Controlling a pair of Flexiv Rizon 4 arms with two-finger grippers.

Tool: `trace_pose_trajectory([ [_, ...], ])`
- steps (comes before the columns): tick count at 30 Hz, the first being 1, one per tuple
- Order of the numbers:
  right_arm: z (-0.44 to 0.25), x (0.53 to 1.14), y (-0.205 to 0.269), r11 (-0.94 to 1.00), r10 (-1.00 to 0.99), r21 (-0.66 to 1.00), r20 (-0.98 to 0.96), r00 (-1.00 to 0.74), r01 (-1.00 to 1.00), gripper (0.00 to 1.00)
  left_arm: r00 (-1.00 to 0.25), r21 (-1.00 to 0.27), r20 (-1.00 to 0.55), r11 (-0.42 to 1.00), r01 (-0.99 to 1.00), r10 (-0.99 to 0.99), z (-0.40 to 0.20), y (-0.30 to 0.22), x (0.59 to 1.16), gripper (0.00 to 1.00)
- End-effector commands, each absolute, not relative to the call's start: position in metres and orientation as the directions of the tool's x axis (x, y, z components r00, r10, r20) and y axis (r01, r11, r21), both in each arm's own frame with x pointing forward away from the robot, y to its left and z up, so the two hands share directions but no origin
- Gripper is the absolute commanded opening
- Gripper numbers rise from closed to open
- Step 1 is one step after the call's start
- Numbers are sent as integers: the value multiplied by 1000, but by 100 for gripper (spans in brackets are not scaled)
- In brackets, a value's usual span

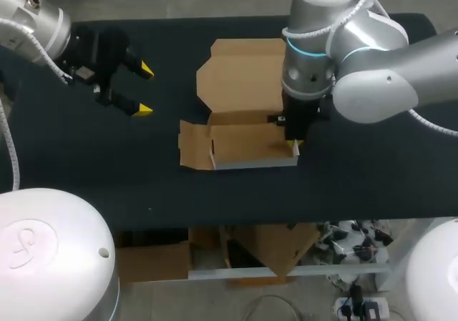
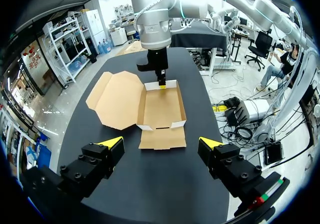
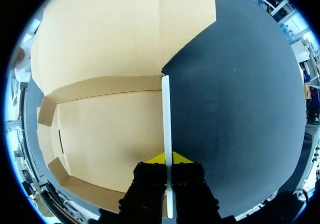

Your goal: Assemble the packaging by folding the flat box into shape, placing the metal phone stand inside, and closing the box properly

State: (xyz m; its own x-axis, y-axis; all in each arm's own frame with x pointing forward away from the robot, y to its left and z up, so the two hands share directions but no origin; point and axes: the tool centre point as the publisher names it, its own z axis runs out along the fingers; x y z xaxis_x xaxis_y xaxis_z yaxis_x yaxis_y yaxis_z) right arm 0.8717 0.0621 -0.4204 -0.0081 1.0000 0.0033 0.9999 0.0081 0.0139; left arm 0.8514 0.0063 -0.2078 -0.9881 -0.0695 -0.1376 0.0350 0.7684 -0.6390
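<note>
— Step in hand?
— Folding, most likely; nothing packed, nothing closed. Nearest the robot on the black surface (image 1: 86, 185): the brown cardboard box (image 1: 247, 144), half formed into a shallow tray, long front wall (image 1: 254, 164) upright.
— And at the tray's right end?
— Pinched by the right claw (image 1: 293, 144): the upright side wall (image 3: 166, 114), held between both yellow fingertips (image 3: 182, 158), one on each face. Pressed close together, with only the card between.
— Opposite end?
— Not done yet. The end flap (image 2: 162, 138) lying flat on the surface, two small corner tabs (image 2: 145, 126) turned inward beside it.
— And the other arm?
— Further back and well apart from the box: left claw (image 1: 145, 89), spread wide, gripping nothing, pointed toward that open end.
— Beyond that?
— Furthest off, the big lid panel (image 1: 243, 78), laid open and flat, hinged along the tray's rear edge.
— And the metal phone stand?
— Not to be seen on the surface in any view.
— Next move, then?
— Probably bringing the left claw in to lift the end flap, fold it over the tabs and tuck it down, with the right end pinned so as not to let the tray slide or spring flat. Needs a low approach under a thin sheet; easy to crease or push away.
</note>
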Motion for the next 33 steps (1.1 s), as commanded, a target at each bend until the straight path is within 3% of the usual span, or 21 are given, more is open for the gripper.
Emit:
trace_pose_trajectory([
  [1, -420, 874, 65, 6, 1000, 7, -10, -5, 1000, 0, -988, -637, -135, 770, 34, -68, -207, 6, 852, 100],
  [33, -419, 874, 65, -5, 1000, 6, -14, 5, 1000, 0, -988, -637, -135, 770, 34, -68, -207, 6, 852, 100],
])
